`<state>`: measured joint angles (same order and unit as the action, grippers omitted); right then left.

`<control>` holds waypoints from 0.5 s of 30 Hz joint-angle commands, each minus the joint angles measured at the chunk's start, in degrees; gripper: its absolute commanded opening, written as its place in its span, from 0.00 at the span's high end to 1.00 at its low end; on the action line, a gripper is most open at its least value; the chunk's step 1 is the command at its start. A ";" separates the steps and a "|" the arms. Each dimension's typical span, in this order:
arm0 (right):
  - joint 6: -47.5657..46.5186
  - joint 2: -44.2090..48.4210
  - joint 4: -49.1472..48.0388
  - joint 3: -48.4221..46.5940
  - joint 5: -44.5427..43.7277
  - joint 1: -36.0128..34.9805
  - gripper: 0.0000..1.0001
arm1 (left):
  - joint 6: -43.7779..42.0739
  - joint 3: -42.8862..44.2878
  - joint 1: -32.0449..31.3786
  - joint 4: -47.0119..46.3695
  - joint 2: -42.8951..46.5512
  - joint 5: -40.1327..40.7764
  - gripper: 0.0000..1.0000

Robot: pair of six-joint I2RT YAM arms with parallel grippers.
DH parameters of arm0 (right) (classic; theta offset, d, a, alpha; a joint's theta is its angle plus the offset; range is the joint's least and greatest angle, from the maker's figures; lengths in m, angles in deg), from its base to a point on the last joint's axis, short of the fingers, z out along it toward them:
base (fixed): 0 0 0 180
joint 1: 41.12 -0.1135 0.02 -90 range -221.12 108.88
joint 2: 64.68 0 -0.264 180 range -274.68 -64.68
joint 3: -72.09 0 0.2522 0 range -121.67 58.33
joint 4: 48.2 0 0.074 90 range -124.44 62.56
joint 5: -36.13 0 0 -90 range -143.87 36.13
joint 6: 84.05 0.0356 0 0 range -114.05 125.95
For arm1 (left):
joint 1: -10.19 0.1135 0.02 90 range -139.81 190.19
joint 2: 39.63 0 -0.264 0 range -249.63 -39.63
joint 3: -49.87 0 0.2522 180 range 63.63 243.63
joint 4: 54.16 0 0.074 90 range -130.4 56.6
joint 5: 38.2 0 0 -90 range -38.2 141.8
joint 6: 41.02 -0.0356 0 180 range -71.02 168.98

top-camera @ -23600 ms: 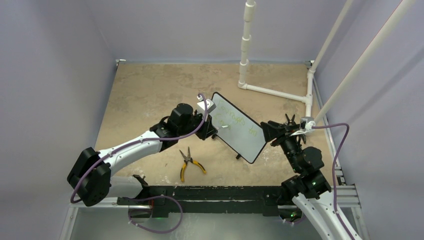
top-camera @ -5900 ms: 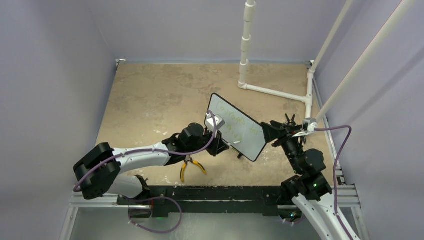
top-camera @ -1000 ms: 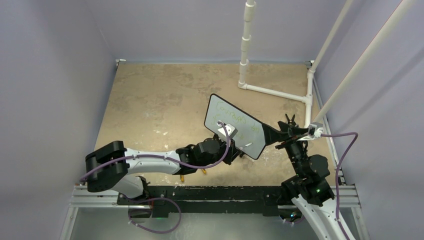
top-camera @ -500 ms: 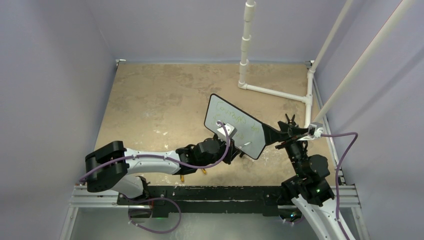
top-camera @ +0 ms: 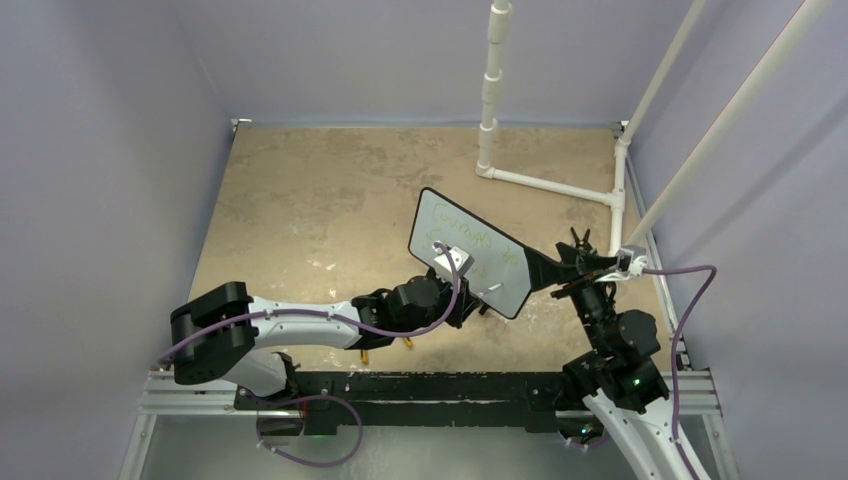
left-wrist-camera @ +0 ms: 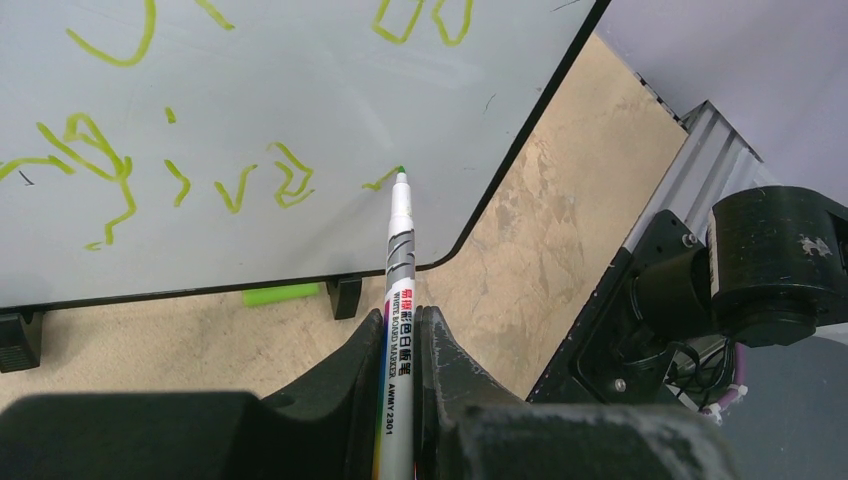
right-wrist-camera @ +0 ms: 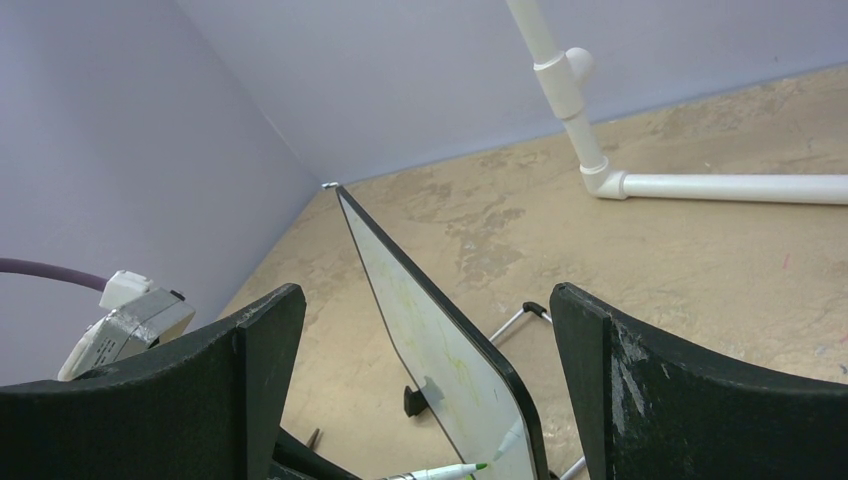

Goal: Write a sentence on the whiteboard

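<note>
The whiteboard (top-camera: 460, 250) stands upright on the table, running diagonally. Green scrawl of the sentence (left-wrist-camera: 110, 170) fills two rows on it. My left gripper (left-wrist-camera: 400, 322) is shut on a white marker (left-wrist-camera: 399, 250). The marker's green tip touches the board at the right end of the lower row, near the bottom right corner. My left gripper (top-camera: 470, 303) is low at the board's near end. My right gripper (top-camera: 548, 268) is open beside the board's right end. In the right wrist view the whiteboard (right-wrist-camera: 440, 350) shows edge-on between the wide fingers (right-wrist-camera: 255, 340); I cannot tell whether they touch it.
A green marker cap (left-wrist-camera: 280, 294) lies on the table under the board, next to a black foot (left-wrist-camera: 346, 296). Pliers with yellow handles (top-camera: 408, 343) lie mostly hidden beneath my left arm. A white pipe frame (top-camera: 545, 183) stands at the back right. The board's wire stand (right-wrist-camera: 515, 322) sticks out behind it.
Nothing has moved over the last second. Since the oldest frames my left gripper has carried the marker along the board to its near right end, and a second row has appeared.
</note>
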<state>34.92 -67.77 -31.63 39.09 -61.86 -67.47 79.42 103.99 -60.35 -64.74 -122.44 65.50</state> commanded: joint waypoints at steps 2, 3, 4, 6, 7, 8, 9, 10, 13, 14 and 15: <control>0.30 0.85 -0.71 0.08 -0.35 -0.23 0.05 | -0.10 2.42 -0.21 -1.06 0.36 0.02 1.00; 0.30 0.90 -0.76 0.08 -0.32 -0.28 0.05 | -0.11 2.44 -0.21 -1.06 0.30 0.02 1.00; 0.30 0.90 -0.71 0.08 -0.29 -0.28 0.05 | -0.11 2.51 -0.21 -1.13 0.21 0.02 1.00; 0.30 0.92 -0.74 0.08 -0.34 -0.26 0.05 | -0.07 2.77 -0.21 -1.07 -0.19 -0.15 1.00; 0.30 0.90 -0.70 0.08 -0.30 -0.21 0.05 | -0.03 2.91 -0.21 -0.89 -0.43 -0.22 1.00; 0.30 0.90 -0.70 0.08 -0.28 -0.26 0.05 | -0.03 3.02 -0.21 -0.93 -0.50 -0.24 1.00; 0.30 0.98 -0.74 0.08 -0.28 -0.28 0.05 | 0.00 3.11 -0.21 -0.97 -0.59 -0.31 1.00; 0.30 1.06 -0.75 0.08 -0.34 -0.24 0.05 | 0.01 3.07 -0.21 -0.95 -0.60 -0.33 1.00; 0.30 1.09 -0.70 0.08 -0.37 -0.21 0.05 | 0.01 3.13 -0.21 -0.53 -0.73 -0.29 1.00; 0.36 1.15 -0.70 0.08 -0.36 -0.25 0.05 | 0.17 3.14 -0.21 -0.34 -0.78 -0.25 1.00; 0.38 1.10 -0.74 0.08 -0.35 -0.28 0.05 | 0.35 3.10 -0.21 -0.25 -0.78 -0.25 1.00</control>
<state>34.92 -67.49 -31.45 39.09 -61.84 -67.47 79.42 104.73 -60.35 -64.71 -122.76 65.50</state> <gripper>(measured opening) 0.947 0.114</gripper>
